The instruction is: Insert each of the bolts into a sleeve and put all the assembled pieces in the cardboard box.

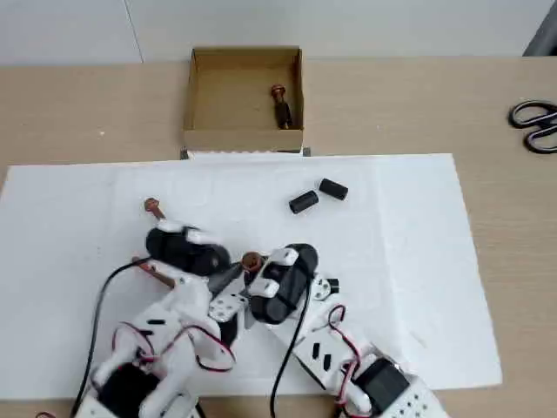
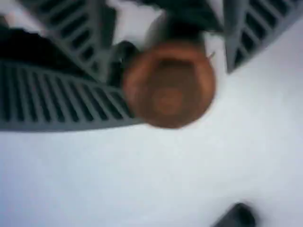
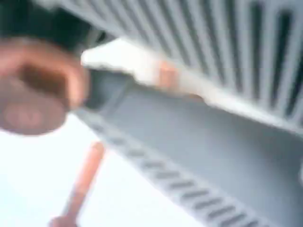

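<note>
A copper bolt [image 1: 252, 259] is held above the white paper between the two arms. In the left wrist view its round head [image 2: 168, 85] faces the camera, with a black sleeve [image 2: 182, 26] right behind it. My left gripper [image 1: 237, 270] is open around the bolt. My right gripper [image 1: 265, 268] meets it from the other side, its ribbed fingers [image 2: 255, 28] closed around the sleeve. The bolt head [image 3: 33, 94] sits at the edge of the right wrist view. Two loose sleeves [image 1: 303, 202] [image 1: 333, 189] lie further back. The cardboard box [image 1: 198, 96] holds one assembled piece [image 1: 280, 104].
One loose bolt [image 1: 154, 207] lies on the paper left of the arms; another [image 1: 152, 270] is half hidden under the left arm and shows as a bolt [image 3: 83, 179] on the paper. Scissors [image 1: 535, 122] rest at the table's far right edge. Another sleeve [image 2: 236, 215] lies nearby.
</note>
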Controlling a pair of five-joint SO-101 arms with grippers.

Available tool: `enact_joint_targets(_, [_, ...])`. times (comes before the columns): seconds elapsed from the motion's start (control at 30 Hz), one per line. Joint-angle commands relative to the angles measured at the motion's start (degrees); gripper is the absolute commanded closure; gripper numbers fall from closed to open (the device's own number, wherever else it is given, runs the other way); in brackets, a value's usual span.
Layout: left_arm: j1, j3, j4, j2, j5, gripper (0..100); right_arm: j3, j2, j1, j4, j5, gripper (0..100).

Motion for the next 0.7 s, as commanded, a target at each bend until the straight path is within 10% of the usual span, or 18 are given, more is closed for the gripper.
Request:
enact_joint_targets(0.0, [0.53, -0.22, 0.88, 0.26, -0.44, 79, -5.80, -0.48, -0.04, -1.63, 0.44, 99.6])
enact_joint_targets(0.67, [-5.10, -10.86, 0.79, 0.26, -3.25, 80, -2.64, -0.48, 0.04, -1.89, 0.44, 99.6])
